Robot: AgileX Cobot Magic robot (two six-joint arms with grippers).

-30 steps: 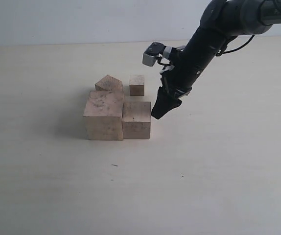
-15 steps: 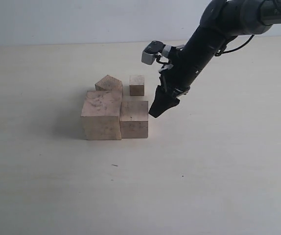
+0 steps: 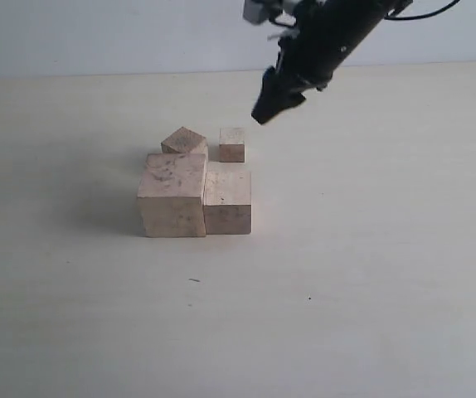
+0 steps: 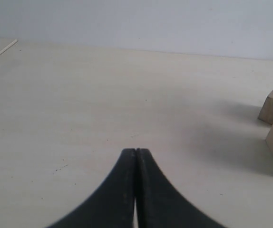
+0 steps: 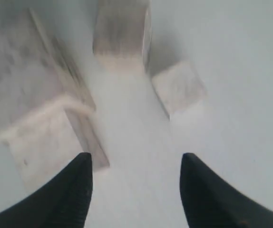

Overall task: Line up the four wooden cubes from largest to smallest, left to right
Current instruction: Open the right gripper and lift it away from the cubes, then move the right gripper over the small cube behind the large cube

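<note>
The right jaws hang spread and empty at the upper middle of the exterior frame, up and right of the smallest cube, while the left jaws are pressed together, holding nothing, high over the counter. The largest cube and second cube touch side by side at centre-left, and the third cube, turned corner-on, sits just behind the largest. With the back pair so near, an off-centre descent could well knock the second cube and skew the row's start.
</note>
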